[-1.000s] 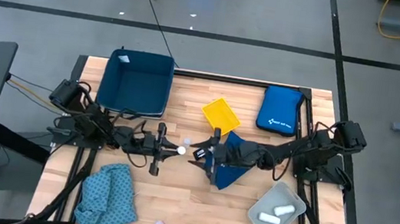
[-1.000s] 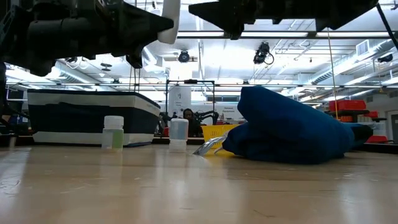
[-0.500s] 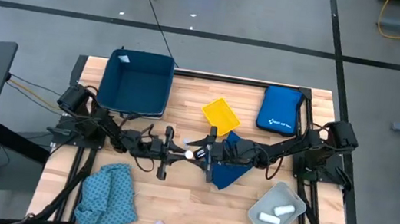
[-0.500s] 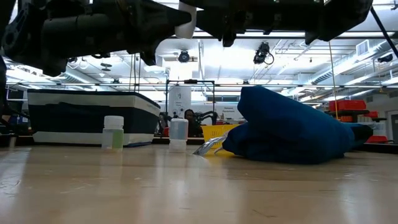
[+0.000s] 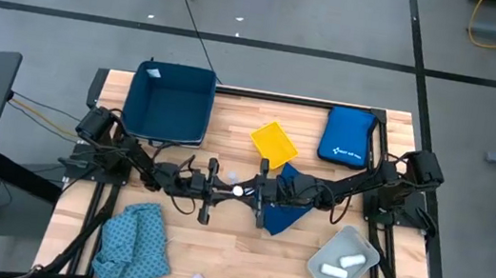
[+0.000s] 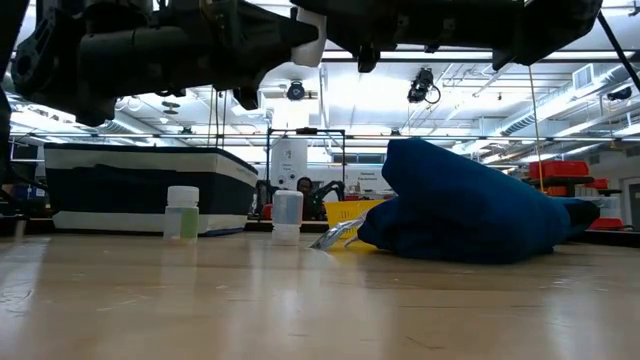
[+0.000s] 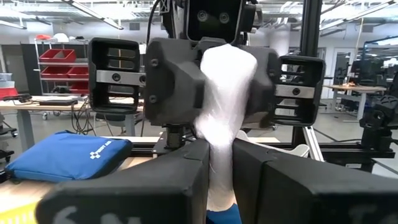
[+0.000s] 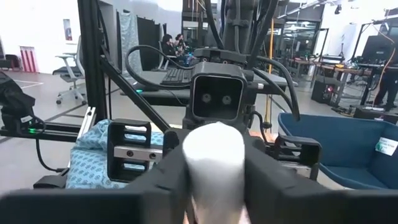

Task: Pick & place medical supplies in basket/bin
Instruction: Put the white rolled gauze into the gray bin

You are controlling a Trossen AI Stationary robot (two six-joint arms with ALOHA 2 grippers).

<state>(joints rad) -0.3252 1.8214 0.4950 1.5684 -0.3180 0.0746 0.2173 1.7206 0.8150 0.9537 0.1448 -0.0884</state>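
Both arms have met mid-table; left gripper and right gripper clamp the upright white roll.

Bright, even overhead lighting; ceiling lights glare at 12 o'clock in low view, arms silhouetted. Near fingers blurred in wrist views. Table shadows soft.

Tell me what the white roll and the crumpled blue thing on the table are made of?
The white roll, pinched between the left hand and the right hand, looks like soft gauze or bandage in a thin shiny wrap: its surface glints and wrinkles. The navy blue cloth looks like matte fabric: it slumps in soft folds.
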